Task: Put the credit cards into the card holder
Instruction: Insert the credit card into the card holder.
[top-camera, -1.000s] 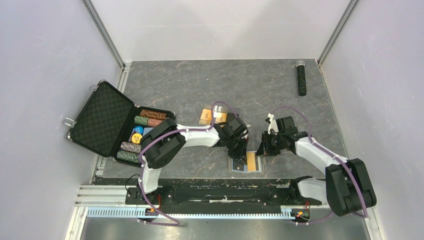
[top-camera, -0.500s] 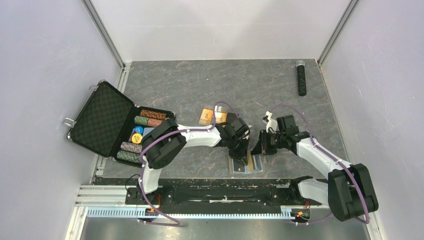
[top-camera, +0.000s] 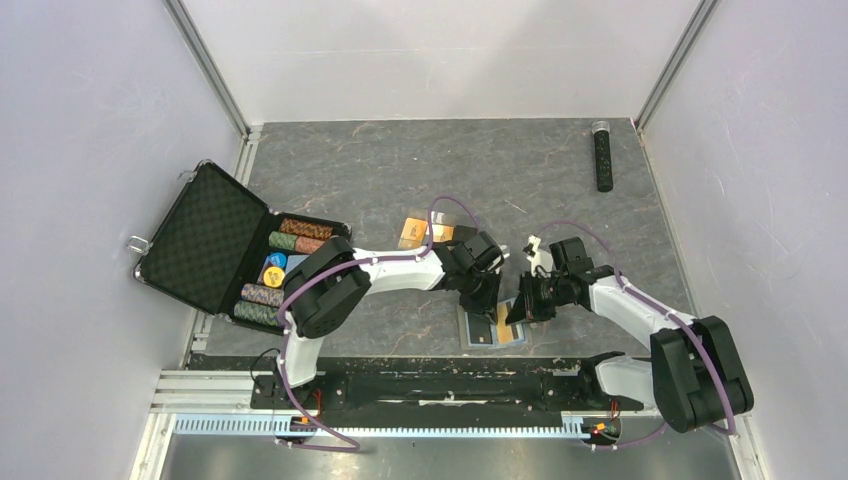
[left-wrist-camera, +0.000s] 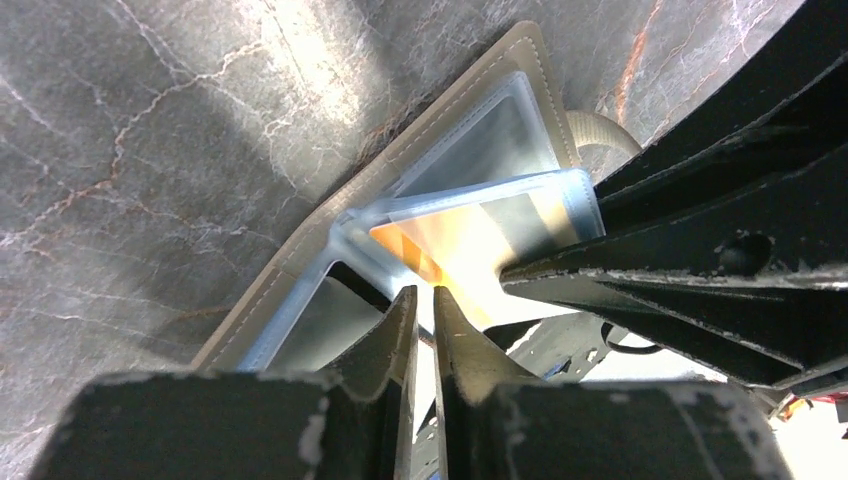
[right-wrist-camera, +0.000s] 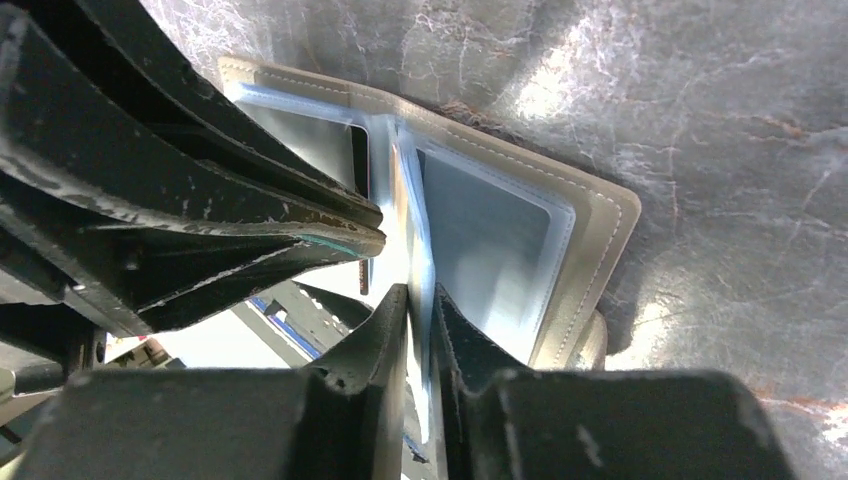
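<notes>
Credit cards (top-camera: 411, 234) counted at four: two orange ones side by side on the worktop (top-camera: 400, 170) beyond the left arm, two (left-wrist-camera: 455, 250) inside clear sleeves of the single card holder (top-camera: 478, 332), spread open close to the near edge between both arms. Left claw (left-wrist-camera: 422, 295) almost closed, only a thin slit between fingers, tips at one card's edge, grip on it impossible to tell; right claw (right-wrist-camera: 420, 292) pinched on a clear sleeve leaf of the card holder. Elsewhere one open black case (top-camera: 215, 240) of chips at left, one black stick-shaped object (top-camera: 603, 155) far right; lettering on the cards too small to read.
</notes>
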